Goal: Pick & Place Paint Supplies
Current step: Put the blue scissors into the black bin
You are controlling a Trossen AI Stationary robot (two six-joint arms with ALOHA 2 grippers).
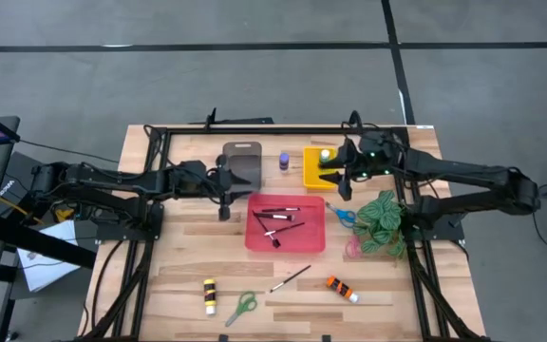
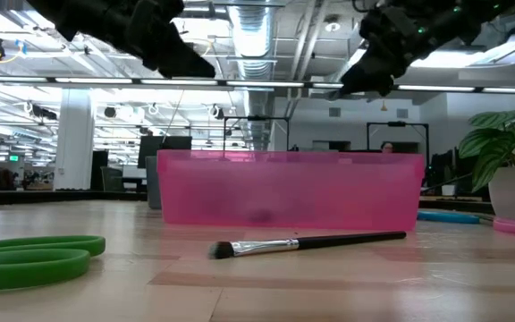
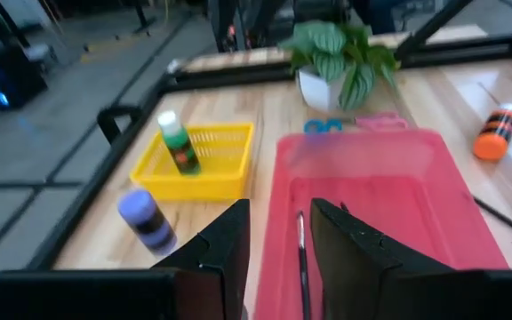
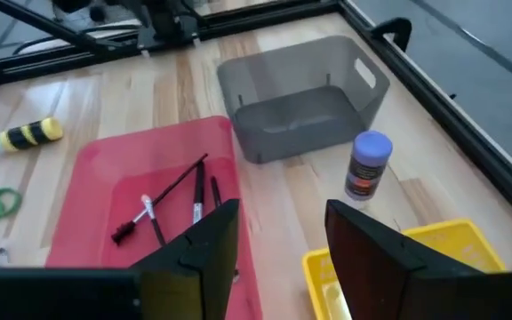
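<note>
Sorting seems to run by kind: several brushes [image 1: 278, 220] already lie in the red tray [image 1: 316, 241], a green bottle [image 1: 325, 157] stands in the yellow tray [image 1: 310, 176], the grey tray [image 1: 242, 163] looks bare

Right gripper [image 1: 338, 180] hangs over the yellow tray's near edge beside the bottle, fingers parted with nothing between them; judged just clear of a drop-off

Left gripper [image 1: 224, 201] hovers between grey and red trays, fingers apart, empty

Still loose: purple bottle [image 1: 284, 161] upright between grey and yellow trays; blue scissors [image 1: 344, 216] close against the plant [image 1: 384, 223]; along the front, yellow tube [image 1: 210, 294], green scissors [image 1: 242, 306], one brush [image 1: 291, 278], orange tube [image 1: 342, 289]

Front strip is open boards, easy reach; plant leaves crowd the blue scissors; the table's black frame hems the back
</note>
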